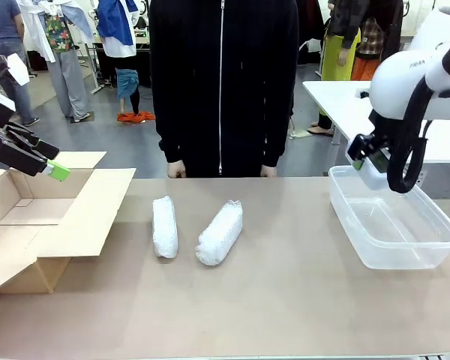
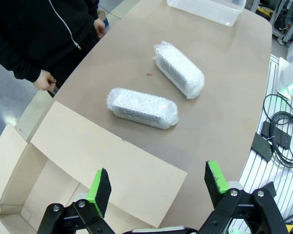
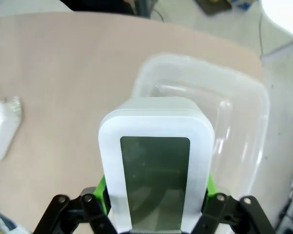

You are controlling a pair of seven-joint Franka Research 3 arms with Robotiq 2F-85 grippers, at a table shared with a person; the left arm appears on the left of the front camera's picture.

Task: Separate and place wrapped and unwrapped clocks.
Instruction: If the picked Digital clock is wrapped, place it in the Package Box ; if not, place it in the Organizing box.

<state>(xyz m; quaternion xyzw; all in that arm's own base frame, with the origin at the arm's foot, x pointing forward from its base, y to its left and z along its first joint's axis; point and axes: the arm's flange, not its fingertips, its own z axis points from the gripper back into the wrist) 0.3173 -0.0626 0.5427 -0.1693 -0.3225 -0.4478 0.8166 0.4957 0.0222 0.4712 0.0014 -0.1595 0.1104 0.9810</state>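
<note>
nearest to the robot, the left hand (image 2: 157, 184) is opened wide, its two green pads (image 2: 100, 187) far apart with nothing between them. it hangs above the open cardboard box (image 1: 67, 217) at the left end of the counter (image 1: 285, 300), over the box flap that lies toward the middle. in the front view this left hand (image 1: 51, 166) points to the right, above the far part of the box.

the right hand (image 3: 155, 189) is closed on the bare white clock (image 3: 155, 161), one pad at each long side. the dark grey-green screen faces the wrist camera. the clock is held over the clear plastic tub (image 3: 237, 114), which stands at the right end of the counter. in the front view the right hand (image 1: 358, 159) and the clock (image 1: 372, 175) are at the far left corner of the tub (image 1: 394, 262); if the clock touches the rim, i cannot tell.

in the middle of the counter lie the two wrapped things, oblong bundles of white bubble wrap. the left bundle (image 1: 164, 226) lies near the box flap, the right bundle (image 1: 220, 232) lies beside it, slightly turned. they are close but apart, with bare counter between them. both are well apart from the tub. the left wrist view shows the same left bundle (image 2: 142, 108) and right bundle (image 2: 179, 69).

at the far edge stands a person (image 1: 223, 82) in a black zipped jacket, arms down, both fists at the counter edge.
</note>
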